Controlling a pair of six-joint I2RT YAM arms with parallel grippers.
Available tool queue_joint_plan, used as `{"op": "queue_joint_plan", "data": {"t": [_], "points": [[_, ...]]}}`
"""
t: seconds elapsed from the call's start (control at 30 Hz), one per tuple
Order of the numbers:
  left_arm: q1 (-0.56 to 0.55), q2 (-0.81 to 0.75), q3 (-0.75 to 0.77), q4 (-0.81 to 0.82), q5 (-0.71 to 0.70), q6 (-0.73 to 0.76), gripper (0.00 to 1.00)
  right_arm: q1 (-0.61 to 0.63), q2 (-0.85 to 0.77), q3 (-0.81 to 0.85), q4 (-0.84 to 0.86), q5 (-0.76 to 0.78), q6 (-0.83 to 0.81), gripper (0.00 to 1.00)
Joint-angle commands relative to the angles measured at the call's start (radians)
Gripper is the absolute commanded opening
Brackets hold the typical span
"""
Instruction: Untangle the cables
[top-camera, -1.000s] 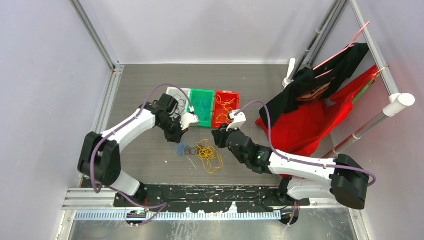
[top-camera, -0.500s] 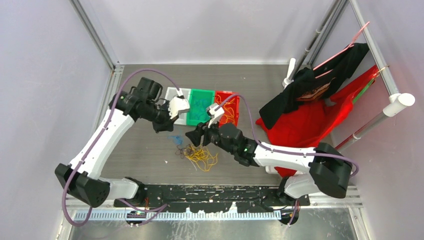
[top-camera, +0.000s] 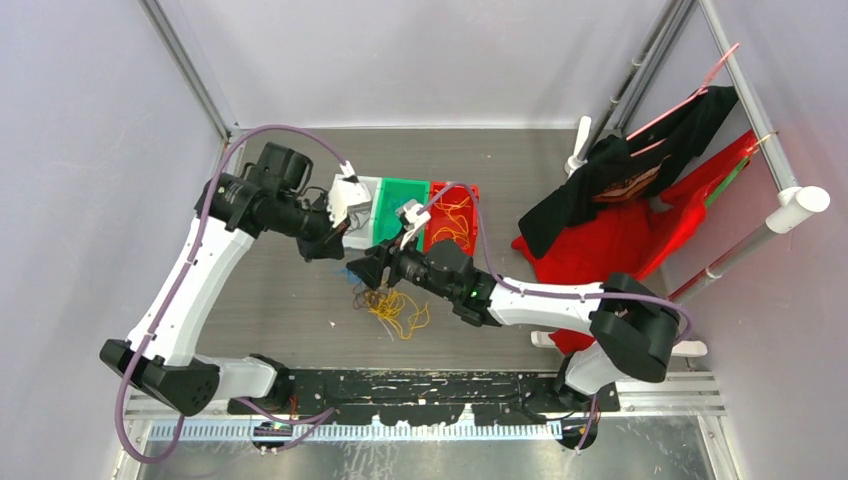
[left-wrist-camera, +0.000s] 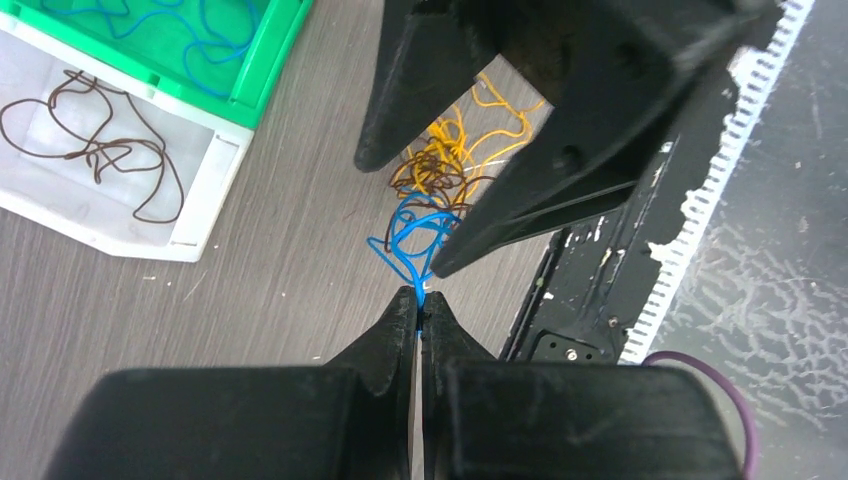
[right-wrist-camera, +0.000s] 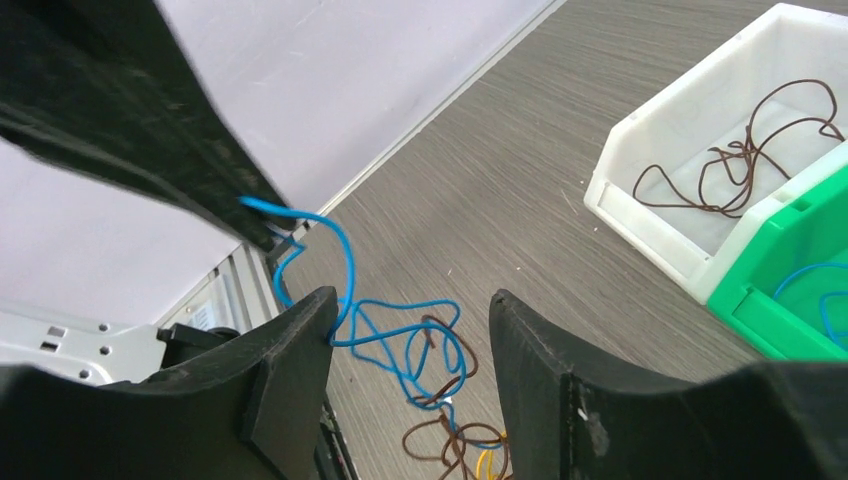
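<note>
Left gripper (left-wrist-camera: 417, 305) is pinched fully shut on the end of a thin, curly blue wire (right-wrist-camera: 345, 250), held up off the grey wood-grain tabletop (left-wrist-camera: 250, 270); the right gripper (right-wrist-camera: 410, 305) stands with its jaws apart and holds nothing, the blue strand running down by the inner face of one finger

Lower down, the blue loops thread through brown strands of a small springy heap of yellow-orange and brown wires (top-camera: 395, 308), which lies on the table just in front of the bins

Likely trouble: the wire is slick and far thinner than a finger, so a tug may slip it from the pinch; if the knot holds, pulling could drag the whole heap along; the right jaws might close on air or on a brown strand; the two grippers sit near enough to knock together

Hard plastic bins wait behind: white rectangular bin (left-wrist-camera: 215, 190) with brown wires, green bin (left-wrist-camera: 265, 75) with blue, red bin (top-camera: 452, 185) with yellow
</note>
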Motion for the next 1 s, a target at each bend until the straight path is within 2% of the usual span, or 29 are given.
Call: {"op": "queue_joint_plan", "data": {"t": [0.0, 0.23, 0.37, 0.6, 0.77, 0.97], "points": [[0.005, -0.014, 0.079, -0.054, 0.093, -0.048, 0.00, 0.001, 0.016, 0.072, 0.061, 0.056, -0.007, 0.62], [0.005, -0.014, 0.179, -0.129, 0.242, -0.057, 0.00, 0.021, 0.082, 0.135, 0.050, 0.189, -0.066, 0.60], [0.004, -0.003, 0.243, -0.152, 0.288, -0.070, 0.00, 0.023, 0.116, 0.147, 0.070, 0.181, -0.054, 0.61], [0.004, 0.034, 0.384, -0.189, 0.302, -0.051, 0.00, 0.026, 0.135, 0.089, 0.108, 0.211, -0.038, 0.58], [0.005, 0.051, 0.481, -0.227, 0.266, -0.021, 0.00, 0.023, 0.068, -0.018, 0.112, 0.372, -0.055, 0.54], [0.004, 0.038, 0.560, -0.248, 0.174, 0.039, 0.00, 0.011, -0.047, -0.151, 0.097, 0.465, -0.065, 0.52]]}}
